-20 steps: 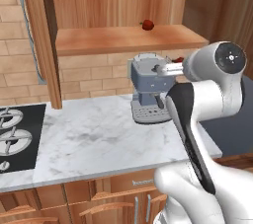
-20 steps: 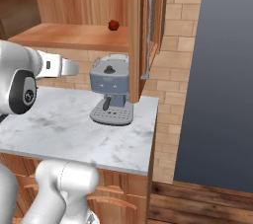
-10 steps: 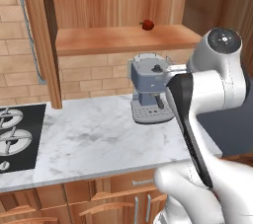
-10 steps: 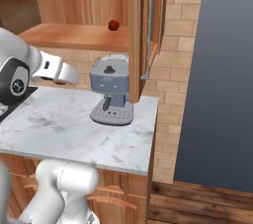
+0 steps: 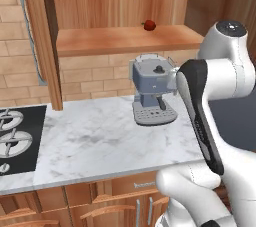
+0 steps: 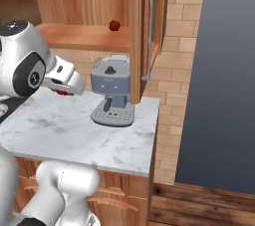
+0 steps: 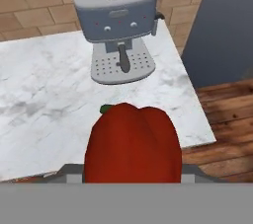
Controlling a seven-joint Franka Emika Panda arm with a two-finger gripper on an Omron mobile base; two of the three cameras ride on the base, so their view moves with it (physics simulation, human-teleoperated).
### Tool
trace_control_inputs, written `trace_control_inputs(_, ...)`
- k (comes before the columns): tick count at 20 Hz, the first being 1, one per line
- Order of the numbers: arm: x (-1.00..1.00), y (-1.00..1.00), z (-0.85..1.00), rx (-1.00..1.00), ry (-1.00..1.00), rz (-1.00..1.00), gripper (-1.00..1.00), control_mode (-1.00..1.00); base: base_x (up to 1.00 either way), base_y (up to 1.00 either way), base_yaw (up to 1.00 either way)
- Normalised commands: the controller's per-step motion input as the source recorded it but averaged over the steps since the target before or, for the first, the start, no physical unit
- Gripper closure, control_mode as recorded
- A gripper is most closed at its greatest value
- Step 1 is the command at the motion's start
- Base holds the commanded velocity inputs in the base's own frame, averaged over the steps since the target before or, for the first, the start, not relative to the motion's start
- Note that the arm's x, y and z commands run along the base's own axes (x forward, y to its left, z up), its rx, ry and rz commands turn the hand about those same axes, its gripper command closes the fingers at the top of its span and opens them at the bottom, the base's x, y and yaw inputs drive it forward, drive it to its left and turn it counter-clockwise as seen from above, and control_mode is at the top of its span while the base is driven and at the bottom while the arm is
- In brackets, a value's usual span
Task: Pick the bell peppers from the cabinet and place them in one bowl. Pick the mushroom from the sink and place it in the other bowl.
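One glossy red bell pepper point(image 7: 131, 144), clamped in the two-finger gripper point(image 6: 62, 90), has stayed close beside the grey espresso machine point(image 5: 151, 88). Second small red pepper point(image 5: 149, 24) sits on the brown wooden cabinet shelf point(image 5: 100, 41), upper centre; bowl delivery pending.

The white arm folds at its dark elbow, forearm reaching left of the grey coffee machine point(image 6: 112, 93), above the marble counter point(image 6: 74, 135). Its gripper point(image 6: 62, 91) is clamped on a red bell pepper point(image 7: 131, 145).
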Motion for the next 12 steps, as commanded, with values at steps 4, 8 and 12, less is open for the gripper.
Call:
trace_control_inputs(4, -0.33, 0.00, -0.43, 0.17, 0.04, 0.14, 1.00, -1.00, 0.00, 0.00, 0.00)
trace_control_inputs(8, -0.55, 0.00, -0.17, -0.01, 0.09, 0.04, 1.00, -1.00, 0.00, 0.00, 0.00)
trace_control_inputs(12, -0.23, 0.00, 0.00, -0.14, 0.26, 0.00, 1.00, -1.00, 0.00, 0.00, 0.00)
